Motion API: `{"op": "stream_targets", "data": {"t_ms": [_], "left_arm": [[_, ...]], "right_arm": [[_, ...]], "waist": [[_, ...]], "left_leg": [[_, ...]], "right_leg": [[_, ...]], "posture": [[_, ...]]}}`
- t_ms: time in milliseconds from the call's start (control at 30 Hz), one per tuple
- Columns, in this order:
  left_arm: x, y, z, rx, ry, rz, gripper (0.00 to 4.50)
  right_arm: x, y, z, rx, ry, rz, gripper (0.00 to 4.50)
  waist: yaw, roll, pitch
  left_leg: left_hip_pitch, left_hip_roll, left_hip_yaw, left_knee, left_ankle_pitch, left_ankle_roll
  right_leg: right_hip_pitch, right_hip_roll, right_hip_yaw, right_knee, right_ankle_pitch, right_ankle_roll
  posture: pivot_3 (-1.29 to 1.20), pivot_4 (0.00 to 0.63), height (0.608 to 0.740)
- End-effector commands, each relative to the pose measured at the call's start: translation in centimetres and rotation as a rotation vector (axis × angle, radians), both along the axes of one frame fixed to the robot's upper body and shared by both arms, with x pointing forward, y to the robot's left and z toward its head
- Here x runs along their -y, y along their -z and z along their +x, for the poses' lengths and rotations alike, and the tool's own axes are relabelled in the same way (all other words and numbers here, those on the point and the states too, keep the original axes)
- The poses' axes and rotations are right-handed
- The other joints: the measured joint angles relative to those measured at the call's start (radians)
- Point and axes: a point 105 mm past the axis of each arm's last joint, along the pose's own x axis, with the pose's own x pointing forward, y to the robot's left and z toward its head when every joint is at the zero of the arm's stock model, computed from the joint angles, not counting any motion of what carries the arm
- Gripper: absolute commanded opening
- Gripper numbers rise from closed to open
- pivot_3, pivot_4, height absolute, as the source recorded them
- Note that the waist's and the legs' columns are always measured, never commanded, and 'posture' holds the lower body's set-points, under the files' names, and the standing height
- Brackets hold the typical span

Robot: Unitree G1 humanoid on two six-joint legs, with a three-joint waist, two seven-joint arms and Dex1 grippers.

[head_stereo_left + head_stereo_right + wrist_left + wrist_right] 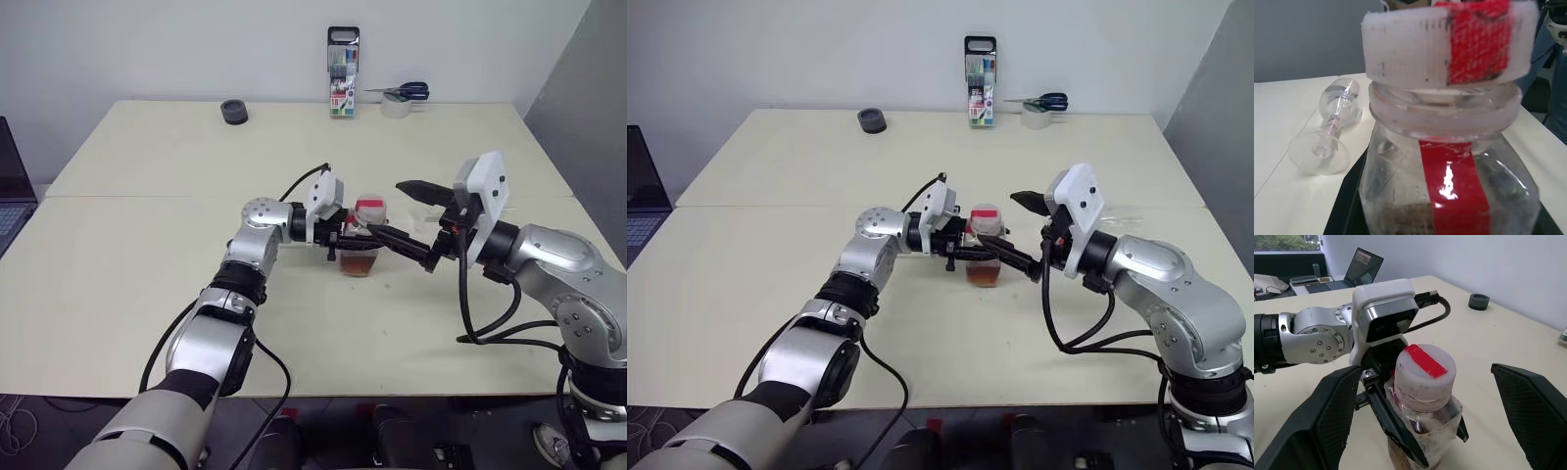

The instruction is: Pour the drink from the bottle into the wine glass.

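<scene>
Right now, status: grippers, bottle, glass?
Left gripper shut on bottle, cap on. Right gripper open around cap. Wine glass lying on its side on table.

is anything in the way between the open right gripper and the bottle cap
Nothing visible. The right gripper is open, its fingers on either side of the cap. The left gripper grips the bottle lower down, under the cap.

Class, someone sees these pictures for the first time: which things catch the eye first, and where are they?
At the table's middle, the left gripper is shut on the bottle, cap on, drink low inside. The open right gripper has its black fingers on either side of the cap. The wine glass lies on its side on the table.
</scene>
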Motion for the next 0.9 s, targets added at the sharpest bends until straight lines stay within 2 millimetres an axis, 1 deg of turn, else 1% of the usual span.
{"op": "stream_targets", "data": {"t_ms": [33,233,533,767,867,900], "left_arm": [[0.3,-2.2,0.0,0.076,0.011,-0.044,1.66],[0.4,-2.1,-0.2,0.079,0.022,-0.046,1.66],[0.3,-2.0,-0.2,0.083,0.021,-0.041,1.66],[0.3,-1.8,-0.3,0.08,0.02,-0.041,1.66],[0.3,-1.8,-0.3,0.079,0.019,-0.04,1.66],[0.3,-1.7,-0.3,0.079,0.019,-0.039,1.66]], "right_arm": [[-0.2,-1.3,-0.3,0.037,-0.015,0.029,4.5],[-1.1,-1.5,0.3,0.013,-0.044,0.055,4.5],[-1.8,-0.5,1.2,-0.03,-0.056,0.046,4.5],[-2.1,-0.5,1.4,-0.032,-0.059,0.058,4.5],[-2.3,-0.5,1.4,-0.035,-0.062,0.071,3.94],[-2.3,-0.5,1.3,-0.035,-0.063,0.071,3.61]], "waist": [[0.0,0.0,0.0],[0.0,0.0,0.0],[0.0,0.0,0.0],[0.0,0.0,0.0],[0.0,0.0,0.0],[0.0,0.0,0.0]], "left_leg": [[0.0,0.0,0.0,0.0,0.0,0.0],[0.0,0.0,0.0,0.0,0.0,0.0],[0.0,0.0,0.0,0.0,0.0,0.0],[0.0,0.0,0.0,0.0,0.0,0.0],[0.0,0.0,0.0,0.0,0.0,0.0],[0.0,0.0,0.0,0.0,0.0,0.0]], "right_leg": [[0.0,0.0,0.0,0.0,0.0,0.0],[0.0,0.0,0.0,0.0,0.0,0.0],[0.0,0.0,0.0,0.0,0.0,0.0],[0.0,0.0,0.0,0.0,0.0,0.0],[0.0,0.0,0.0,0.0,0.0,0.0],[0.0,0.0,0.0,0.0,0.0,0.0]], "posture": [[0.0,0.15,0.74],[0.0,0.15,0.74],[0.0,0.15,0.74],[0.0,0.15,0.74],[0.0,0.15,0.74],[0.0,0.15,0.74]]}}
